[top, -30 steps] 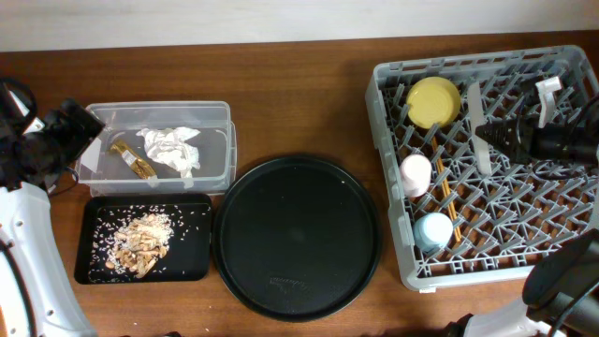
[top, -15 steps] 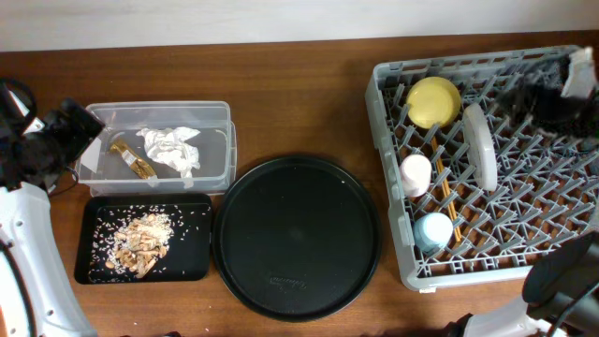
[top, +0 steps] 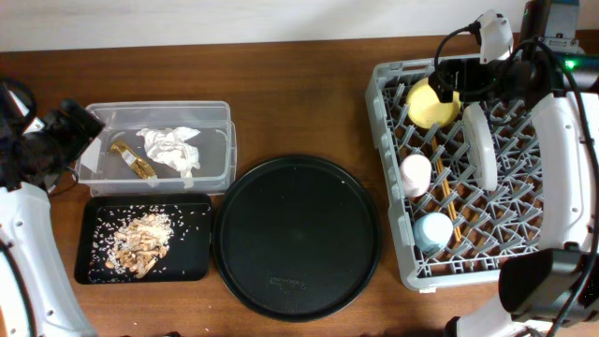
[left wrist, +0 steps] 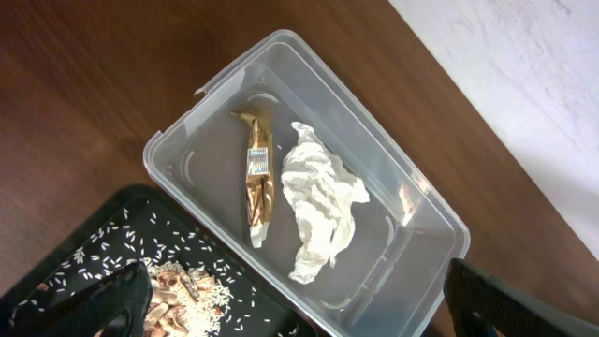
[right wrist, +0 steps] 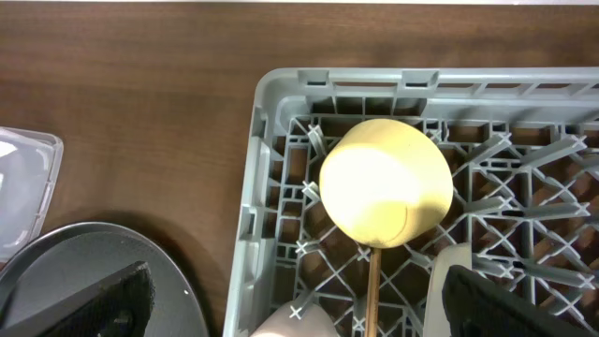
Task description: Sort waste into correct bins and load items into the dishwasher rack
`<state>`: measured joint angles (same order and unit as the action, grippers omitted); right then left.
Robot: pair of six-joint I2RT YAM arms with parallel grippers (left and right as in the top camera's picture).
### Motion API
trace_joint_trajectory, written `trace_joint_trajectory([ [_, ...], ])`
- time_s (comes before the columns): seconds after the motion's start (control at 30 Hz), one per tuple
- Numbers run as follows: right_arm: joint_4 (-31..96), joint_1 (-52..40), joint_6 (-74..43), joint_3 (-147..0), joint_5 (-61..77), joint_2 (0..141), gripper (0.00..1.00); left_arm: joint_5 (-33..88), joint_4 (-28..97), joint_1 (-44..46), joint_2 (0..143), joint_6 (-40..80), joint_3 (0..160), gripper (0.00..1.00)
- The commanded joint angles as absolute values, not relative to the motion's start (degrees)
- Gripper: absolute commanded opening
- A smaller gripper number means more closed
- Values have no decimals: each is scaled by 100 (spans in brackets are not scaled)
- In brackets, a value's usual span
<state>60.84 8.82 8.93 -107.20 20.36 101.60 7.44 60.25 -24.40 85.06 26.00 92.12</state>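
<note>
The grey dishwasher rack (top: 388, 168) holds a yellow bowl (top: 433, 101), a white plate (top: 480, 148) on edge, a pink cup (top: 416, 174), a blue cup (top: 432, 230) and chopsticks (top: 444, 192). My right gripper (top: 459, 77) hovers open above the bowl (right wrist: 386, 183) at the rack's back left, holding nothing. The clear bin (top: 221, 140) contains the tissue (left wrist: 323, 211) and the gold wrapper (left wrist: 257, 183). Food scraps (top: 140, 243) lie in the shallow black bin (top: 192, 262). My left gripper (left wrist: 309, 318) hangs open and empty over both bins.
A large round black tray (top: 298, 239) lies between the bins and the rack. Bare wooden table runs along the back edge. The right arm's white links and cables cross the rack's far right side.
My right gripper opened and let go of the white plate, which now stands on edge in the rack. The arm then swung to the rack's back left. The left arm stayed still.
</note>
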Motion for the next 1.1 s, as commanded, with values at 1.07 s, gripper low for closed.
trace_joint_trajectory([
  [1.07,449,-445,-480,-32,-220,25,99,744,6016,-2456,8431,2567,9284,99],
])
